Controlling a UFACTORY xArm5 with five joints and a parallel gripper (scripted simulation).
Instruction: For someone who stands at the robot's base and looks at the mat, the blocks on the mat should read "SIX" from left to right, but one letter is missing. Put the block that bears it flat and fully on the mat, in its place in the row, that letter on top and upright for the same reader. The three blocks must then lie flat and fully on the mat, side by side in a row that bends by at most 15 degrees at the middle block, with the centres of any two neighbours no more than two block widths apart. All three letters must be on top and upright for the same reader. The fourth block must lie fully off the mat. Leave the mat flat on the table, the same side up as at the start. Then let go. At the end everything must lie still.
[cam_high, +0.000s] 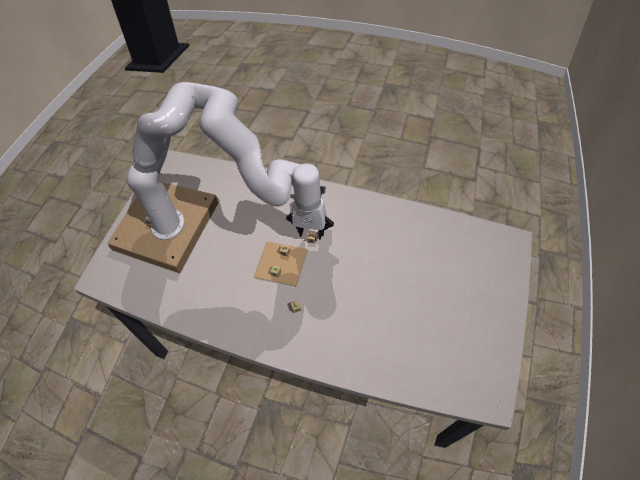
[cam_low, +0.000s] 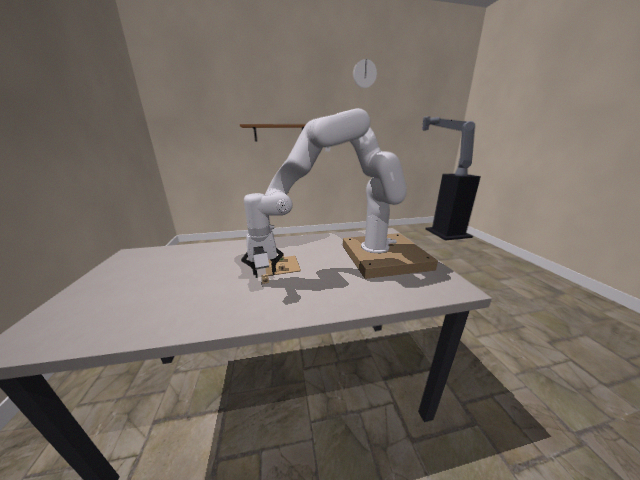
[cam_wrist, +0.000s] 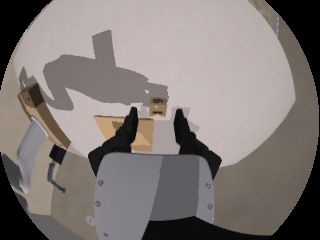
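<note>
A tan mat (cam_high: 292, 276) (cam_low: 293, 265) (cam_wrist: 110, 127) lies on the table in front of the robot base. Two small letter blocks sit on it, one (cam_high: 283, 250) toward the far edge and one (cam_high: 275, 270) near the middle. A third block (cam_high: 311, 237) (cam_low: 264, 279) (cam_wrist: 158, 106) lies on the table just off the mat's far right corner. My gripper (cam_high: 313, 230) (cam_low: 263, 268) (cam_wrist: 156, 114) is open and hangs straight over this block, with its fingers on either side and apart from it. A fourth block (cam_high: 295, 305) lies on the table in front of the mat. The letters are too small to read.
The arm's wooden base plate (cam_high: 196, 206) (cam_low: 408, 263) stands at the table's left end in the top view. The grey table (cam_high: 413, 289) stretches far to the right. A black pedestal (cam_low: 454, 206) with a second arm stands on the floor away from the table.
</note>
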